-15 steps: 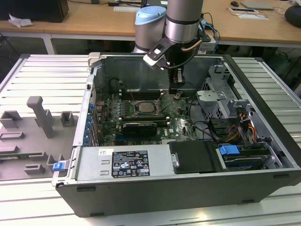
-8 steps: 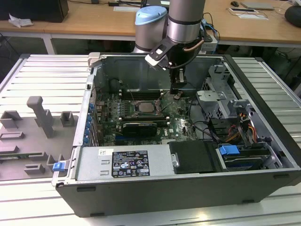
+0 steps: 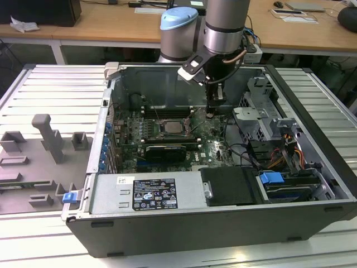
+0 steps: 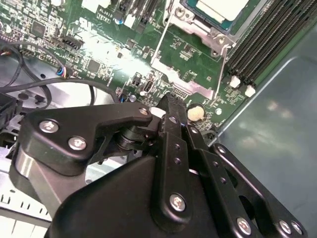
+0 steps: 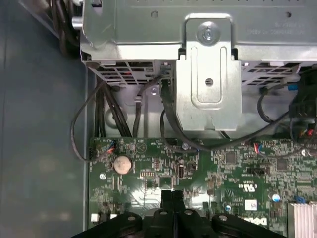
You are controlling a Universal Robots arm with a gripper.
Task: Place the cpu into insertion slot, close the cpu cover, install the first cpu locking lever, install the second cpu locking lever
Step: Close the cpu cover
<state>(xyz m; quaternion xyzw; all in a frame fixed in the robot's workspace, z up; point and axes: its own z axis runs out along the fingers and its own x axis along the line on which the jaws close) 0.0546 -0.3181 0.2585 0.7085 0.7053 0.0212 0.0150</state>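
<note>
Shut tight and holding nothing

Hangs low over the green board with gripper pressed together, pinching nothing. Sits at 2 o'clock from the cpu in the exterior view, found lying in the insertion slot

Lab: wooden desks, open computer case

Desk: ribbed silver metal slats, running to both sides of the exterior view.
Fixture blocks: grey, several shapes, standing on the desk at the exterior view's left.
Wooden desks: light brown tops on white frames, along the back.
On them: dark box, crumpled white paper, loose sheets.
Light: even, no hard shadows.
</note>
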